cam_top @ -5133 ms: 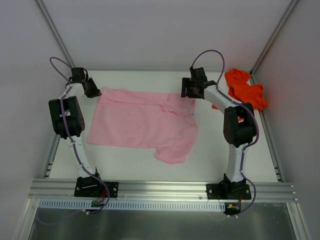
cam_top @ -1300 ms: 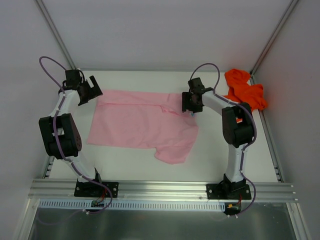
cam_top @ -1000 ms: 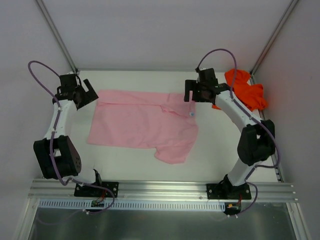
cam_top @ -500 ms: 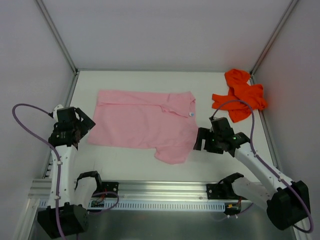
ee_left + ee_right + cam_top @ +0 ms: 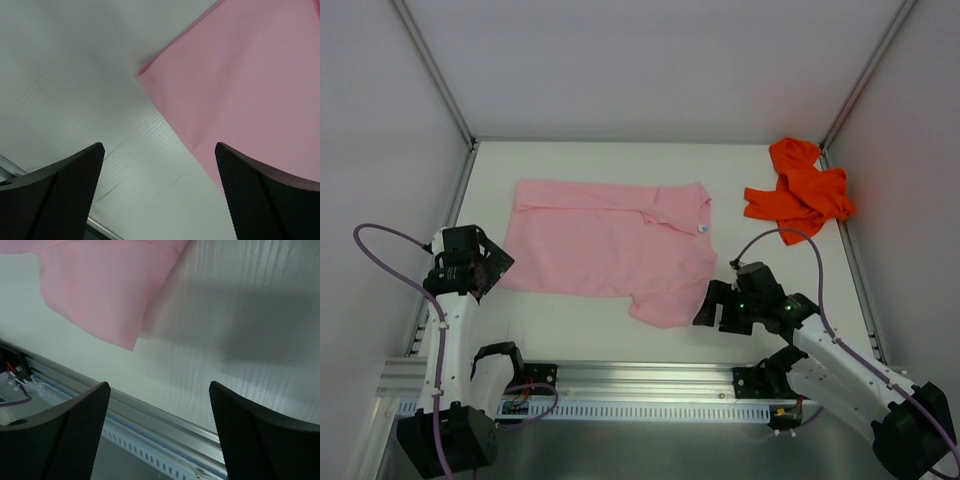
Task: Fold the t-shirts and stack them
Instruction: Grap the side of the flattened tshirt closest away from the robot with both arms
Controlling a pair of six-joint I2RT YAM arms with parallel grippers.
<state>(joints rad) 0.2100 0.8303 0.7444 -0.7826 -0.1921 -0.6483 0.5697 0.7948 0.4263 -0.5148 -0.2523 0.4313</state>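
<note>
Item 1: you are looking at the light pink cloth t-shirt [image 5: 605,245], lying spread flat across the middle of the white table [image 5: 580,315]; by the look of it, partly folded.

Item 2: the bright orange cloth t-shirt [image 5: 800,190] is sitting crumpled at 2 o'clock.

Left gripper [image 5: 482,267] is hovering at the pink shirt's 8 o'clock corner, jaws apart and empty. Right gripper [image 5: 713,308] is hovering likewise by the 5 o'clock sleeve.

Folding is under way and stacking is waiting.

Nothing legible anywhere; the small neck tag [image 5: 703,228] on the pink shirt [image 5: 610,245] is too small to read
</note>
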